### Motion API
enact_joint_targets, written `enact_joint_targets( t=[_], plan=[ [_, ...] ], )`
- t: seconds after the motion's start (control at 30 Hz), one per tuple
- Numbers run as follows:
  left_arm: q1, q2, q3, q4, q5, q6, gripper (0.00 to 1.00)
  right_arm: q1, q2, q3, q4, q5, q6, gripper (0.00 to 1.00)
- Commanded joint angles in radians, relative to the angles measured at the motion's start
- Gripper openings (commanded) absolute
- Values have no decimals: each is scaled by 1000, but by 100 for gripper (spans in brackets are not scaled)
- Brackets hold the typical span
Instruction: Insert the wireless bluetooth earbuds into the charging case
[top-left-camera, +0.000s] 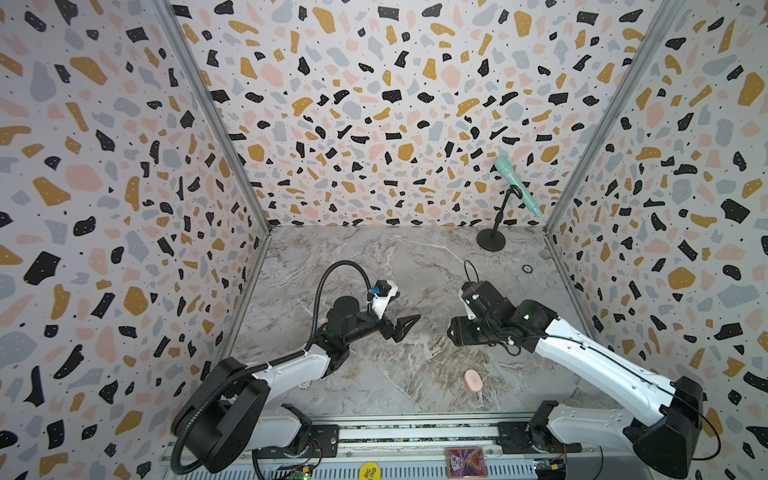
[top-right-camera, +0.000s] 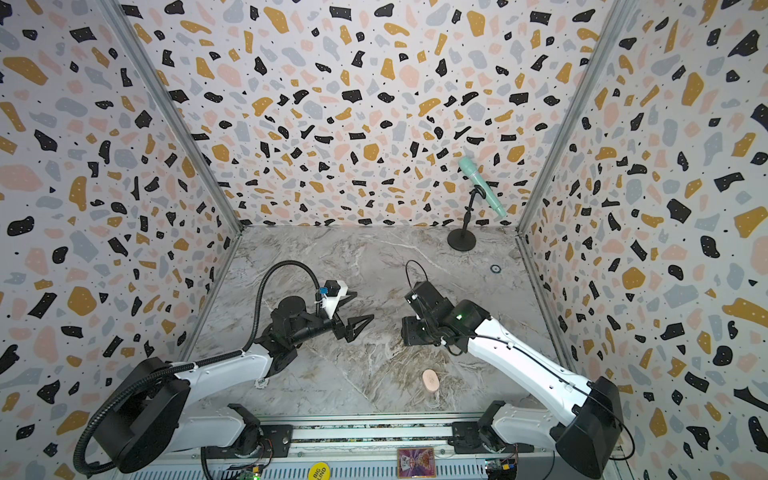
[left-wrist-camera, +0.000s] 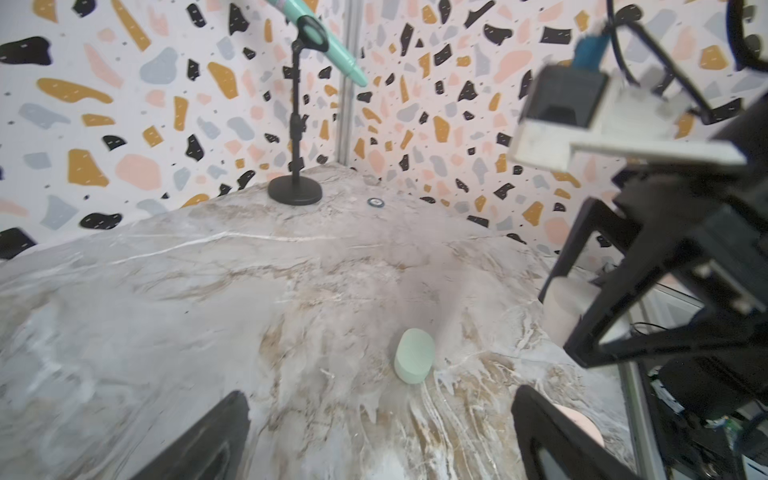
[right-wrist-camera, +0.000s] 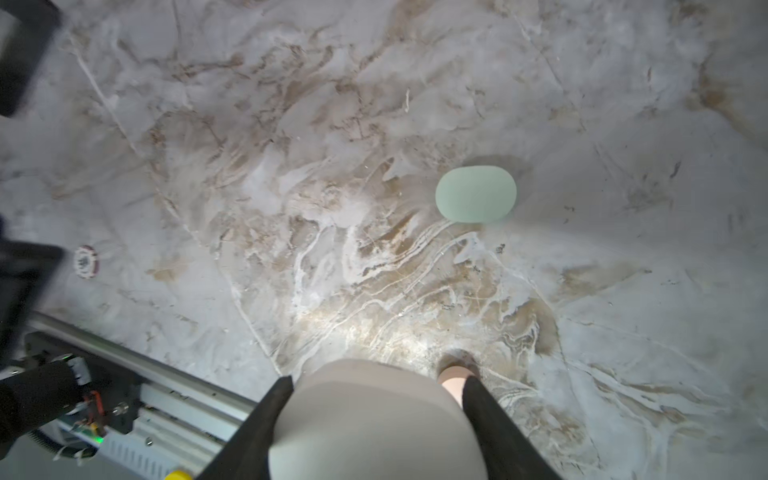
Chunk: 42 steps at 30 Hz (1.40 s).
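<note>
White case (right-wrist-camera: 374, 428) pinched in right pincer (right-wrist-camera: 378, 380); left pincer (left-wrist-camera: 382, 397) spread, mint case (left-wrist-camera: 414, 355) ahead, apart.

Marble table (top-right-camera: 374, 257), terrazzo walls (top-right-camera: 374, 104). Left gripper (top-right-camera: 365, 305) over table left of centre, jaws wide apart, aimed toward middle. Right gripper (top-right-camera: 411, 331) facing it across gap, pointing down, fingers partly hidden under own body. Pink case (top-right-camera: 431, 380) flat on table near front edge, apart from both grippers. Mint microphone (top-right-camera: 482, 187) tilted on black stand (top-right-camera: 462, 240), far right corner. Small round disc (top-right-camera: 494, 269) near stand.
</note>
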<state>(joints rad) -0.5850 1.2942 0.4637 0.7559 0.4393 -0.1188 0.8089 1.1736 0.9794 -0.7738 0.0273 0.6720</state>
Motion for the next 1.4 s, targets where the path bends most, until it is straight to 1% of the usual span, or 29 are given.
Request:
enact_joint_targets(
  t=[0.0, 0.1, 0.23, 0.43, 0.57, 0.67, 0.73, 0.9, 0.93, 1.07, 1.13, 1.17, 1.23, 1.3, 1.37],
  plan=[
    [-3, -34, -23, -32, -143, -23, 100, 43, -25, -106, 167, 58, 36, 48],
    [-3, -44, -33, -48, -198, -51, 100, 77, 11, -182, 252, 94, 42, 49],
    [-1, -51, -37, -77, -259, -88, 100, 85, 72, -251, 350, 103, 35, 50],
    [-1, -69, -43, -152, -347, -99, 100, 86, 163, -320, 446, 121, 9, 53],
    [1, -91, -56, -153, -375, -107, 100, 87, 202, -334, 469, 127, 1, 56],
    [3, -106, -57, -163, -403, -102, 100, 87, 212, -343, 472, 119, -3, 65],
    [11, -123, -54, -174, -421, -97, 100, 87, 201, -333, 446, 121, -4, 76],
    [58, -191, -56, -205, -477, -69, 100, 72, 87, -291, 375, 139, -42, 97],
    [74, -205, -57, -203, -481, -59, 100, 53, 60, -278, 361, 136, -62, 100],
    [123, -247, -71, -174, -516, 31, 100, -44, -41, -214, 355, 122, -181, 99],
    [144, -254, -78, -150, -578, 77, 100, -105, -73, -193, 382, 160, -267, 99],
    [157, -252, -81, -136, -592, 93, 100, -135, -80, -192, 402, 182, -307, 99],
    [184, -239, -90, -105, -627, 126, 100, -197, -93, -211, 480, 252, -407, 99],
    [212, -232, -100, -86, -651, 148, 100, -256, -114, -256, 605, 307, -492, 99],
    [235, -230, -114, -62, -679, 172, 100, -337, -147, -339, 791, 295, -603, 99]
  ],
)
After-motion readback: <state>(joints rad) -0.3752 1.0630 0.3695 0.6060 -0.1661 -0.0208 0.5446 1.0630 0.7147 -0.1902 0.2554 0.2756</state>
